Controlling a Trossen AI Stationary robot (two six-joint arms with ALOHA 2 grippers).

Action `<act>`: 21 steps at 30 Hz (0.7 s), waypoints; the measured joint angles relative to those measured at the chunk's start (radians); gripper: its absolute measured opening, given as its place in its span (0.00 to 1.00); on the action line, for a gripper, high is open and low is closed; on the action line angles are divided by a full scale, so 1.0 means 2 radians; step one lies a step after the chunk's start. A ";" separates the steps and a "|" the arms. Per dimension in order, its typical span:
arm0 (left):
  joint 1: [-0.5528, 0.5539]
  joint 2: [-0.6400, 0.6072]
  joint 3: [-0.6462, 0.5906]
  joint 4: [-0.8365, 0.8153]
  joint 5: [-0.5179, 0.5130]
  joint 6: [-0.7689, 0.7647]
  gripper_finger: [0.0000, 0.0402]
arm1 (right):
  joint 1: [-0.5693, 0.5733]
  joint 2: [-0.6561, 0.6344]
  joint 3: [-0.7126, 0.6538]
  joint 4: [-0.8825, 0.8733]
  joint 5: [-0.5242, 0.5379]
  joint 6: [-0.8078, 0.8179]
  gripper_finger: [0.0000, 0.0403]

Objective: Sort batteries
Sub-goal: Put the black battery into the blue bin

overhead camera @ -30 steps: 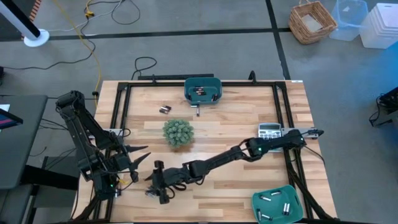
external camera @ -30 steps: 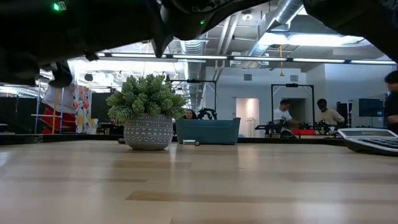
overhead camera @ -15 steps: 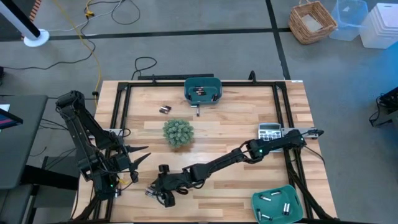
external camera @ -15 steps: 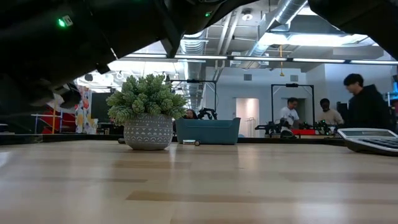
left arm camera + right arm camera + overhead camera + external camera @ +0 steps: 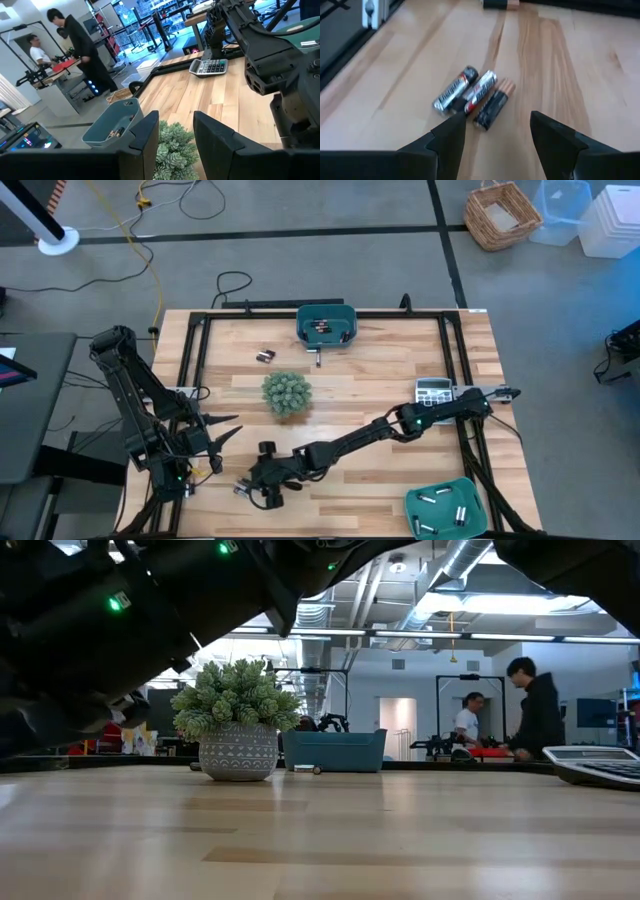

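Note:
Three batteries lie side by side on the wood near the table's front left (image 5: 472,96): two silvery ones (image 5: 454,90) and a black, copper-topped one (image 5: 492,107). My right gripper (image 5: 495,131) hangs open just above and short of them, slanting down, touching nothing; the high view shows it there too (image 5: 252,486). My left gripper (image 5: 228,426) waits open at the left edge, and its own view shows it empty (image 5: 176,131). More batteries lie at the far left (image 5: 265,356), beside the far bin (image 5: 319,361), and inside both teal bins.
A potted plant (image 5: 287,393) stands mid-table. A teal bin (image 5: 326,326) sits at the far edge, another (image 5: 445,508) at the near right corner. A grey calculator (image 5: 434,390) lies at the right. Black frame rails (image 5: 195,350) border the table. People move in the room behind.
My right gripper has tipped its fingers further down and sunk a little toward the three batteries at the front left, staying open. The batteries have not moved.

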 joint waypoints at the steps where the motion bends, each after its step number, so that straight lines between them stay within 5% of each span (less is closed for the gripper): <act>1: 0.000 0.000 0.000 0.000 0.000 0.000 0.29 | 0.000 0.000 0.000 -0.004 0.000 0.001 0.59; 14: 0.000 0.000 0.000 0.000 0.000 0.000 0.29 | 0.003 0.000 0.000 -0.022 0.000 0.012 0.59; 21: 0.000 0.000 0.000 0.000 -0.005 0.000 0.29 | 0.013 -0.004 0.022 0.073 0.000 -0.001 0.59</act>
